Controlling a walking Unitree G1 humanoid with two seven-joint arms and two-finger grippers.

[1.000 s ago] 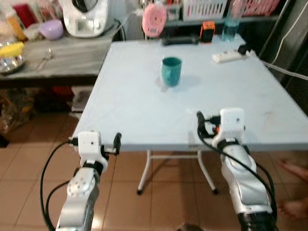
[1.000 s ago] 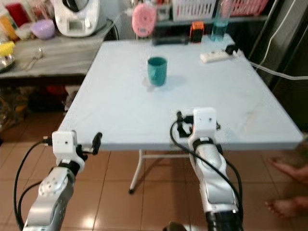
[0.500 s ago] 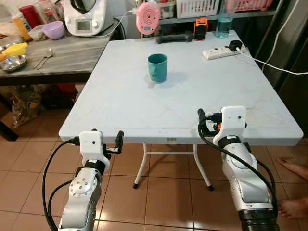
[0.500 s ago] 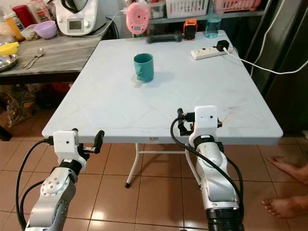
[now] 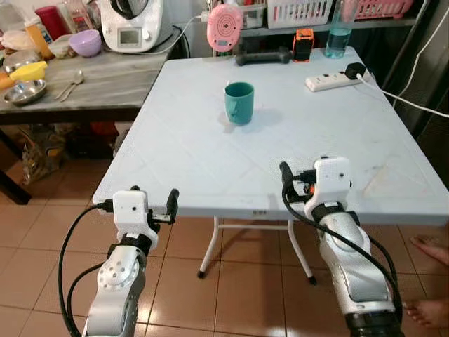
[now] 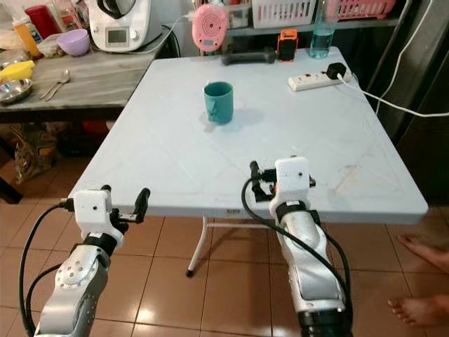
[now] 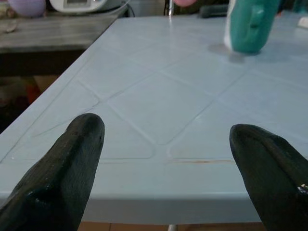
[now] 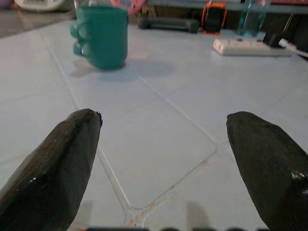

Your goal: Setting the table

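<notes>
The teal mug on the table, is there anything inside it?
The teal mug stands upright on the pale blue table. From the head views its opening looks dark, with nothing rising above the rim; the walls cover its bottom, so the contents cannot be told.

White power strip (image 5: 332, 82) with black plug, upper right, white cable trailing off right edge. Round pink fan (image 5: 224, 27), top centre. Orange-and-black device (image 5: 303, 43) beside clear blue bottle (image 5: 337, 38), top right. White kitchen appliance (image 5: 132, 24), purple bowl (image 5: 88, 43), steel bowl (image 5: 25, 92), spoons (image 5: 67, 87) on grey side counter, upper left. Person's bare feet (image 5: 429, 281), lower right, on terracotta floor tiles (image 5: 231, 295).
</notes>
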